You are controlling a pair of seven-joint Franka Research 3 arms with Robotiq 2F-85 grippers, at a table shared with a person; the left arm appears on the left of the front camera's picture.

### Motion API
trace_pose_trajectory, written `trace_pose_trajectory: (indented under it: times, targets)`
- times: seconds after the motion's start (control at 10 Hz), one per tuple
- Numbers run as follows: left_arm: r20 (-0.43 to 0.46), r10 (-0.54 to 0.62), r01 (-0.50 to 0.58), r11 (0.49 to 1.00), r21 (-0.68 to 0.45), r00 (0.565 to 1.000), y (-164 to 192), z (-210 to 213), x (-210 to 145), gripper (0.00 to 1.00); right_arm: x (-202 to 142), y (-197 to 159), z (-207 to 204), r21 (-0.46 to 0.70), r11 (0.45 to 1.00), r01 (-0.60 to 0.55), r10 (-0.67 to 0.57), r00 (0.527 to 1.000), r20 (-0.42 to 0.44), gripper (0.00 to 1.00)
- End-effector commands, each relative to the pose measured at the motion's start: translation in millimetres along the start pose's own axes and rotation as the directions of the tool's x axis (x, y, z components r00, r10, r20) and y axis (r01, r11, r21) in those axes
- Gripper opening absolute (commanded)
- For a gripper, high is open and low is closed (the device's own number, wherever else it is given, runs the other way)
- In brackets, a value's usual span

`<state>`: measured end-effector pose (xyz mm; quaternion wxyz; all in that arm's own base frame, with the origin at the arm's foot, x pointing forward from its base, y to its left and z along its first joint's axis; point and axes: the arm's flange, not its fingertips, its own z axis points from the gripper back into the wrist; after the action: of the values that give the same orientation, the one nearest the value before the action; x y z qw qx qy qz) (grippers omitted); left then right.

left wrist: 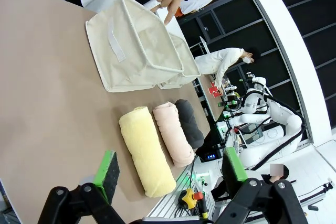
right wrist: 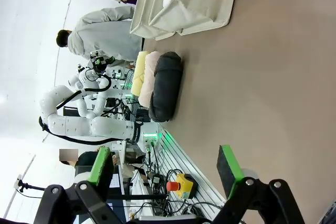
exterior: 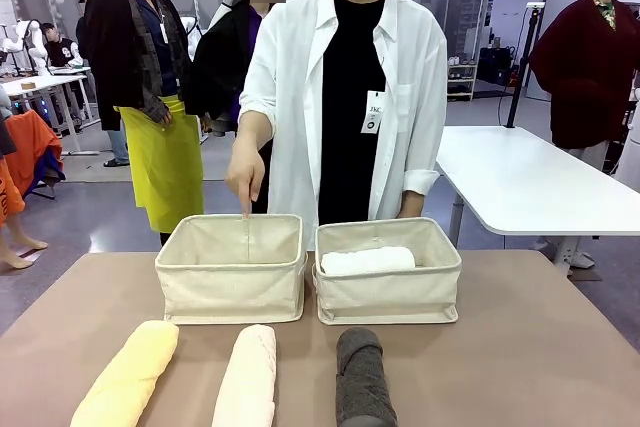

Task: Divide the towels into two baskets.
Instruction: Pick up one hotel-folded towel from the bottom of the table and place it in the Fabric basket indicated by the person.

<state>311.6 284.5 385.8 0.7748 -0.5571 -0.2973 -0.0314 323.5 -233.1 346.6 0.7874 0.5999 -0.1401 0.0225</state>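
Note:
Two beige canvas baskets stand side by side at mid table. The left basket (exterior: 232, 269) holds nothing I can see, and the person's hand (exterior: 244, 175) points a finger down into it. A white towel (exterior: 367, 260) lies in the right basket (exterior: 388, 272). Near the front edge lie a yellow towel (exterior: 128, 375), a pale cream towel (exterior: 247, 374) and a dark grey towel (exterior: 363, 377), side by side. My left gripper (left wrist: 170, 173) stands open above the table, close to the yellow towel (left wrist: 147, 150). My right gripper (right wrist: 167, 167) is open too, well short of the dark grey towel (right wrist: 165, 85).
The person in a white shirt stands right behind the baskets. Bare brown tabletop (exterior: 540, 347) spreads to the right of the towels and baskets. A white table (exterior: 530, 182) stands behind at the right, with other people farther off.

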Motion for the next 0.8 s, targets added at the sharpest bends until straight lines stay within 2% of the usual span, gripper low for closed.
trace_pose_trajectory:
  times: [0.0, 0.3, 0.4, 0.7]
  targets:
    - [-0.003, -0.003, 0.003, 1.000, 0.001, 1.000, -1, 4, -2, 1.00, -3, 3, 2, 0.005, 1.000, -0.023, 0.023, 1.000, -0.001, 1.00]
    - [0.000, 0.000, 0.000, 1.000, 0.000, 1.000, 0, 0, 0, 1.00, -3, 3, 2, 0.005, 1.000, -0.023, 0.023, 1.000, -0.001, 1.00]
    - [-0.106, -0.078, 0.082, 0.996, 0.037, 0.991, -27, -15, 9, 1.00, -3, 3, 2, 0.005, 1.000, -0.023, 0.023, 1.000, -0.001, 1.00]
    - [-0.331, -0.108, 0.180, 0.964, 0.196, 0.937, -80, -75, 10, 1.00, -3, 3, 2, 0.005, 1.000, -0.023, 0.023, 1.000, -0.001, 1.00]
